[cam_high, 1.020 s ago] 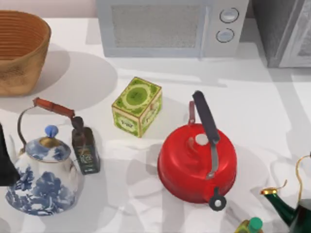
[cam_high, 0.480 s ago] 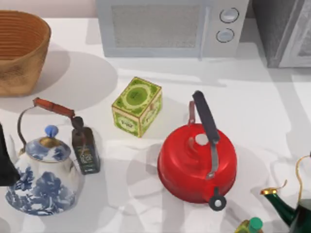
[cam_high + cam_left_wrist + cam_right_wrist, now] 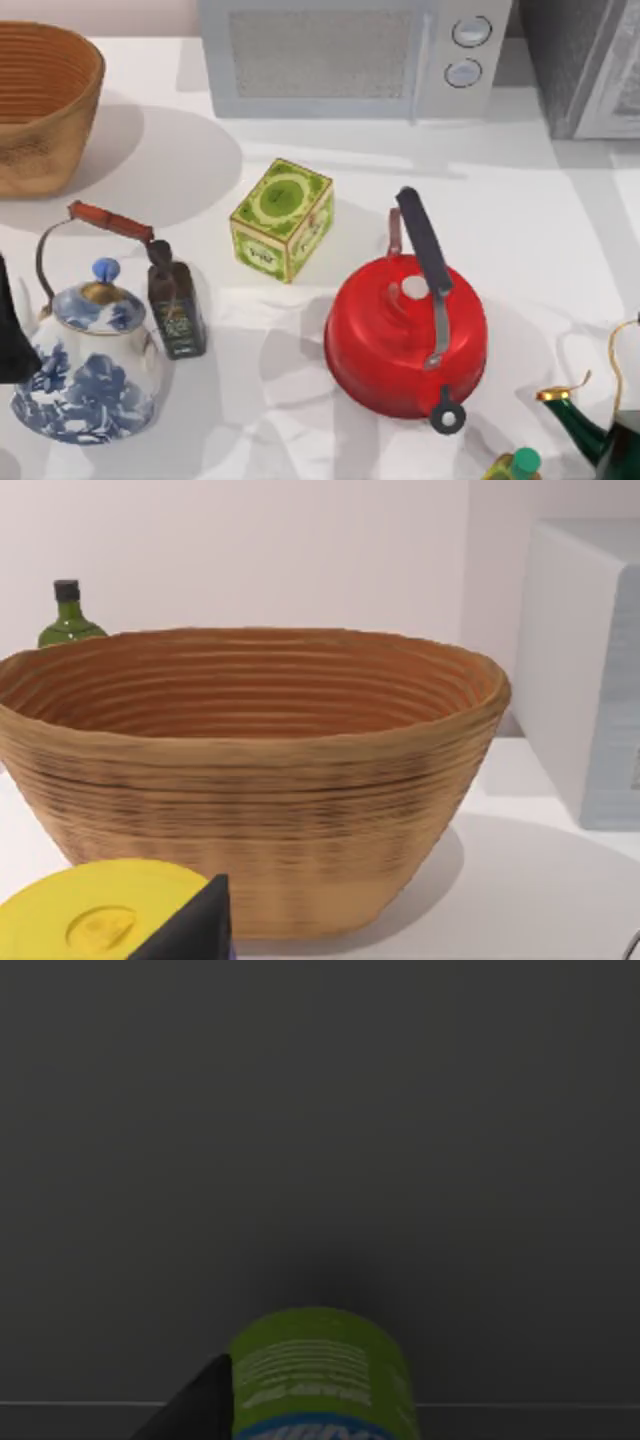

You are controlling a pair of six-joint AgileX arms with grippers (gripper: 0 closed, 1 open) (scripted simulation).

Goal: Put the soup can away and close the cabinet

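The right wrist view shows the soup can, a cylinder with a yellow-green band, just beside the right gripper against a dim grey wall. The top view shows the speckled grey cabinet at the far right. The left gripper is parked near the ribbed woven basket. Whether either gripper is clenched or released cannot be told.

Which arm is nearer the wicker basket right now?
Left. The left arm is at the top view's left edge, its wrist view facing the basket close by; the right wrist view is dark.

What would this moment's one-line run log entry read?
cabinet: back right | red kettle: centre | left gripper: faces basket | right wrist view: dark, green-labelled can
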